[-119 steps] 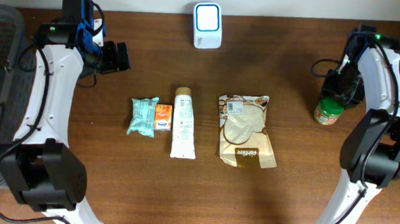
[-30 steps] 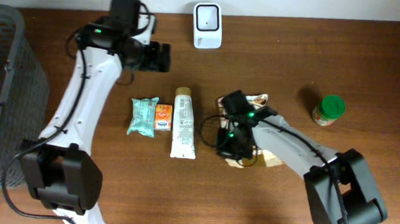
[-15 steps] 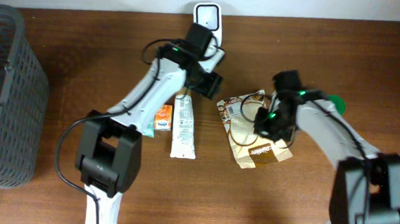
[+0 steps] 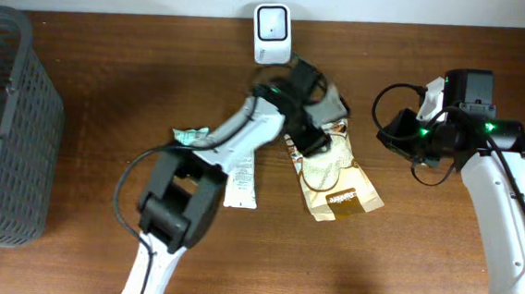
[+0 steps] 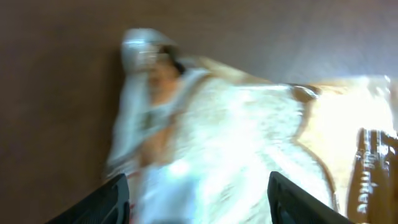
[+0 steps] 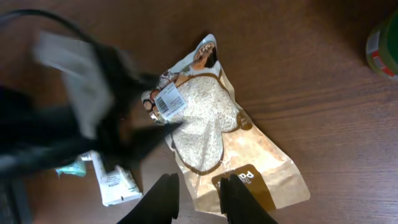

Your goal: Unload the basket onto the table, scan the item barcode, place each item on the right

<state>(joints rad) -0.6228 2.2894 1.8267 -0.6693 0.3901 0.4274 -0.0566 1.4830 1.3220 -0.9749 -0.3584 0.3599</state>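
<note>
Scan not done. The brown paper pouch with a clear window of white grains (image 4: 336, 178) lies flat on the dark wooden counter (image 4: 99, 237), near the white boxy scanner (image 4: 272, 34) and slightly to its right, not presented to it. The white barcode label (image 6: 166, 99) faces up at the pouch end nearest the scanner. Left pincer (image 5: 198, 202): jaws apart, straddling that end; too blurred to tell contact. Right pincer (image 6: 199, 196): further right of the scanner, jaws slightly apart, empty. Left to do: grip, lift, show label. Pouch looks thin, glossy, crinkly, probably floppy when lifted.
</note>
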